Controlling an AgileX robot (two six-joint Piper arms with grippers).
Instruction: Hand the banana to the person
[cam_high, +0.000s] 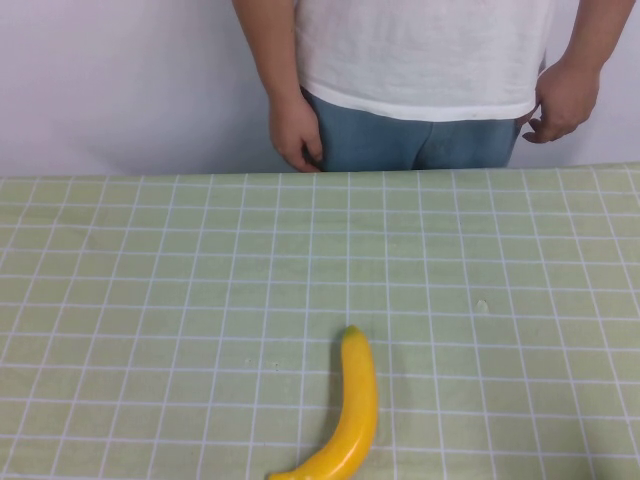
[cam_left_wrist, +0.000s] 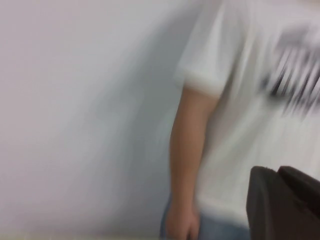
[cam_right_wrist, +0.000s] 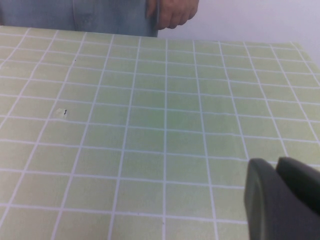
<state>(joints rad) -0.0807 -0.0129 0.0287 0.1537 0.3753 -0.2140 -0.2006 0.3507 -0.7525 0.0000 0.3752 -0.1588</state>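
Observation:
The bright yellow banana (cam_high: 352, 415) lies on the green checked tablecloth at the near middle edge, with its lower end cut off by the frame. The person (cam_high: 420, 60), in a white T-shirt and blue jeans, stands behind the far edge with both hands hanging down. Neither gripper shows in the high view. My left gripper (cam_left_wrist: 277, 172) is raised, facing the person (cam_left_wrist: 235, 125), with its dark fingers together and empty. My right gripper (cam_right_wrist: 276, 164) hovers low over the cloth, with its fingers together and empty. The person's hand (cam_right_wrist: 172, 12) shows beyond the far edge. The banana is out of both wrist views.
The green tablecloth (cam_high: 150, 280) with a white grid covers the whole table. A small speck (cam_high: 482, 304) lies on it right of the middle and also shows in the right wrist view (cam_right_wrist: 61, 112). A plain white wall (cam_high: 120, 80) stands behind the person.

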